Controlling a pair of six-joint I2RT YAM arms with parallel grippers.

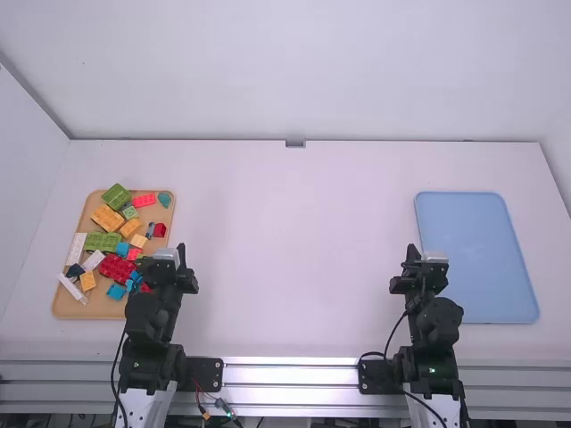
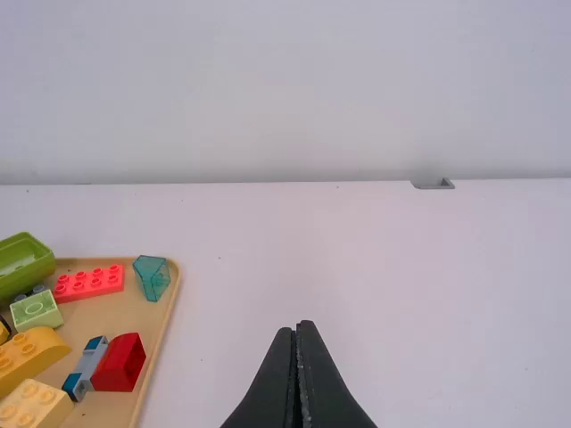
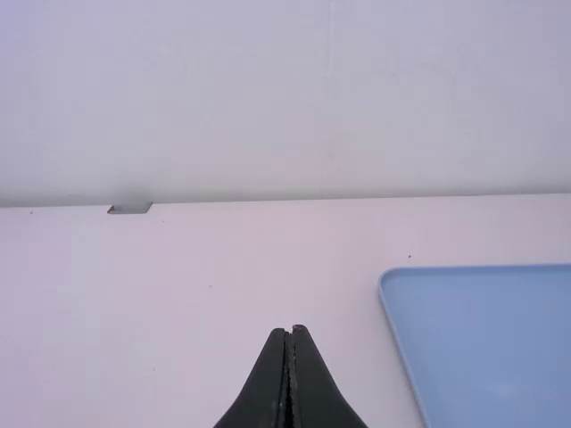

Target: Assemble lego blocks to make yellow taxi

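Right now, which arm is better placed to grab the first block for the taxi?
Probably the left arm: its closed gripper hovers close to the tan tray of blocks. The right gripper, also closed, is across the table, near the blue tray.

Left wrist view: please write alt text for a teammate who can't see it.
The left hand is shut, holding nothing, above the white table. Off to its side, a tan tray holds toy blocks, among them a flat red brick, a plain dark red block, a teal block and a rounded yellow block.
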